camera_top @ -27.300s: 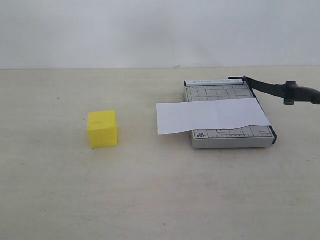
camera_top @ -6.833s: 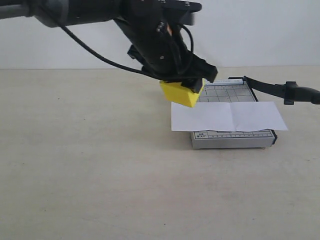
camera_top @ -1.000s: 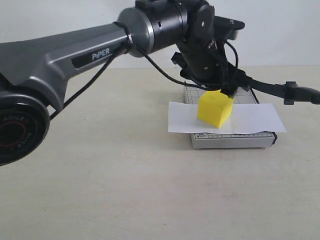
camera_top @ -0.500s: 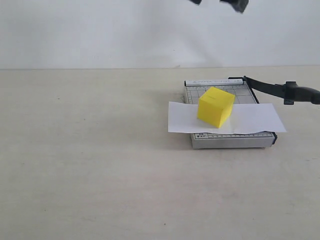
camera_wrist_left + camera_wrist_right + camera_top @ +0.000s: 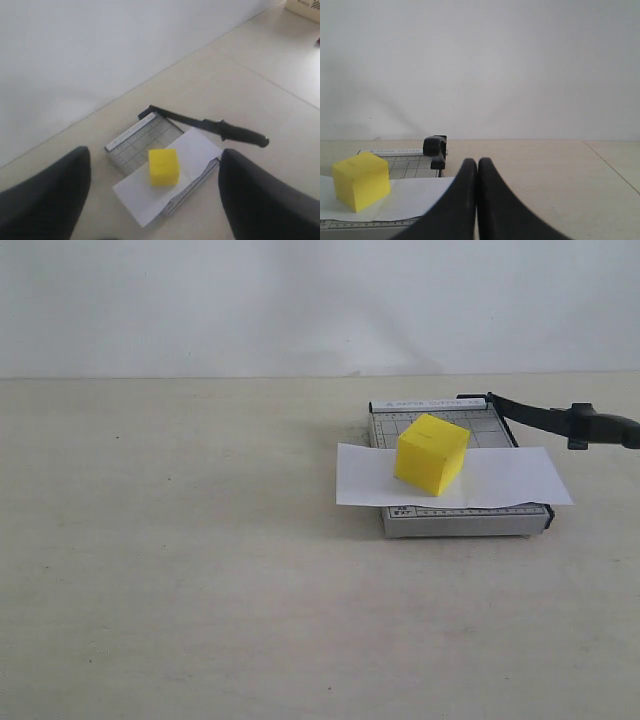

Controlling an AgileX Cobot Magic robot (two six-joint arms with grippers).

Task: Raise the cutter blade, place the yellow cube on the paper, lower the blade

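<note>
The yellow cube [image 5: 431,453] rests on the paper [image 5: 510,480], which lies across the grey trimmer base [image 5: 460,521]. The cutter blade [image 5: 530,413] slants up to the right, its thick handle [image 5: 603,427] off the base. Neither gripper shows in the exterior view. My left gripper [image 5: 155,157] hangs high above the cube [image 5: 164,166], open, its dark fingers [image 5: 47,197] wide apart with nothing between them. My right gripper [image 5: 477,163] is shut and empty, low on the table to the right of the trimmer, facing the blade handle [image 5: 435,147] and the cube [image 5: 361,180].
The beige table [image 5: 200,570] stretches left and in front of the trimmer. A white wall [image 5: 300,300] stands behind it. The corner of a pale box [image 5: 305,7] shows at the far edge of the left wrist view.
My left arm has let go of the cube and lifted up out of the exterior view. The cube stays on the paper. The right gripper has not moved.
</note>
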